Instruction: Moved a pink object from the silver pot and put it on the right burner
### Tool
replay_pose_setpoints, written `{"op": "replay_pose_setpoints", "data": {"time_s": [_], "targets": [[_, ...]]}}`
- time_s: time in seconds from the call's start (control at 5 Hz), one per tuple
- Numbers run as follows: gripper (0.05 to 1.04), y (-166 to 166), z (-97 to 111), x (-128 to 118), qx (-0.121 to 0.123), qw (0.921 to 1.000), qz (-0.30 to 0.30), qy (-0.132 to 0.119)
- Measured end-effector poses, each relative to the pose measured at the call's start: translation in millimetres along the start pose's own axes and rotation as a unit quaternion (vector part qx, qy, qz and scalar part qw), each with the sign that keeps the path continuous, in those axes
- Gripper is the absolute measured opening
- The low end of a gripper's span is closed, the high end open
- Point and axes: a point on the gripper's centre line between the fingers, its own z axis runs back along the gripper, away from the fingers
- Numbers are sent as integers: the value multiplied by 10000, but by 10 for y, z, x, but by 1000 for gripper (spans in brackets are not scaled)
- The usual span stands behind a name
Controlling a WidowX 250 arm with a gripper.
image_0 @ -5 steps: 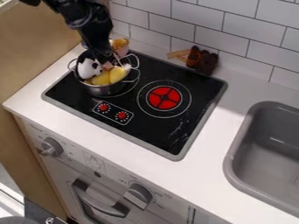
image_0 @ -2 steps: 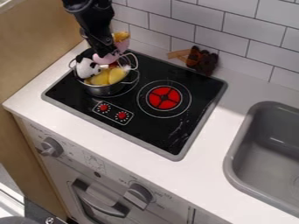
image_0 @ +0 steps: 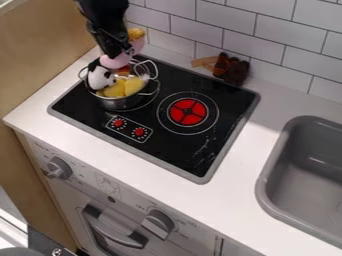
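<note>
Pink plush toy with a yellow end [image_0: 115, 62], pinched in the nearly closed black gripper [image_0: 121, 53], has risen over the silver metal pot [image_0: 119, 104]. Carrying it to the red right burner [image_0: 189, 112] likely comes next.

The tool [image_0: 122, 54] is black, the toy [image_0: 117, 61] at its tips pink with orange-yellow at one o'clock. The pot [image_0: 119, 104] is silver; in it, black-and-white patches on the plush [image_0: 99, 79] at nine o'clock, yellow on the food [image_0: 115, 90] at six. The stove [image_0: 167, 152] is black, rimmed grey; its burner [image_0: 182, 117] at three o'clock, red, crossed black. The counter [image_0: 267, 105] is white.
</note>
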Motion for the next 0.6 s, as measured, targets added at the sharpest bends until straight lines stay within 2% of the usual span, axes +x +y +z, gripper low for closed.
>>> {"op": "replay_pose_setpoints", "data": {"time_s": [0.4, 0.6], "targets": [[66, -349, 202, 87, 145, 9991, 345, 178], [66, -566, 162, 141, 263, 9984, 471, 179]]}}
